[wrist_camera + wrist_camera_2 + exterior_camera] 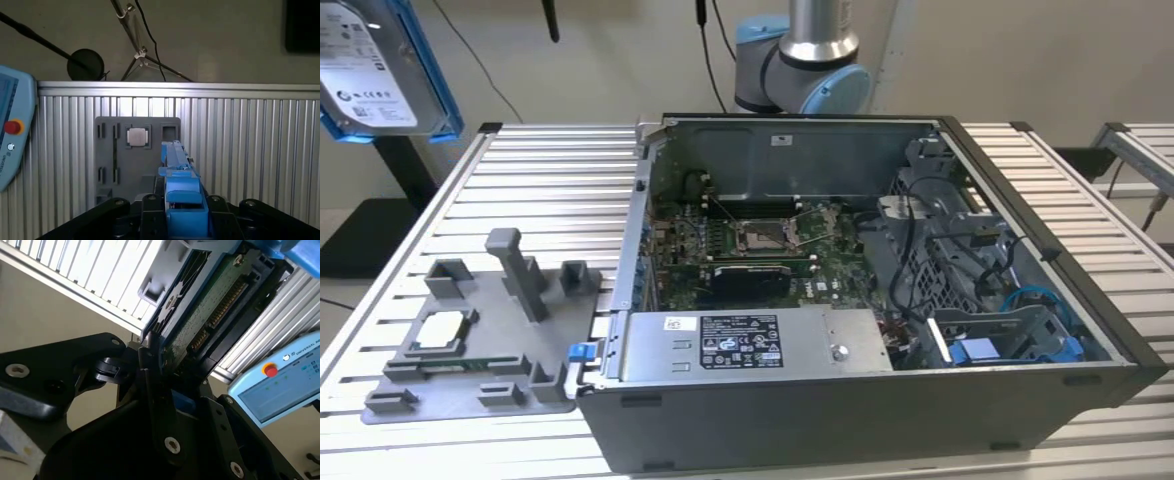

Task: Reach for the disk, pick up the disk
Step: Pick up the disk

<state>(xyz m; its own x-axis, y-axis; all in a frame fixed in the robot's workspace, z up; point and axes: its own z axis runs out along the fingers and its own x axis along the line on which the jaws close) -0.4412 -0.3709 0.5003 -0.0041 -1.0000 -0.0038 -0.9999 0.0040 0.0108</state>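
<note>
1. The gripper [182, 216] is clamping the disk [179, 170] by its blue rails. In the first wrist view the black fingers are pressing tight on both sides of it, closed down to the disk's thickness with no gap showing.
2. In the exterior view the disk [374, 68] is hanging in the air at the exterior view's left, label facing the camera. It's well apart from the open computer case [854, 425] and isn't touching the slatted table [547, 190].
3. The second wrist view is catching its green board side, running out from the fingers.
4. Well below it, the grey fixture plate [107, 150] is lying on the table with the small square chip [136, 136] sitting in a pocket.
5. So the reach is looking done and the pickup pretty much too. It's sitting in the lifted-and-holding stage.
6. Imo any further move is calling for a steady squeeze, since the fingers are only gripping one end and most of the disk is sticking out.
</note>
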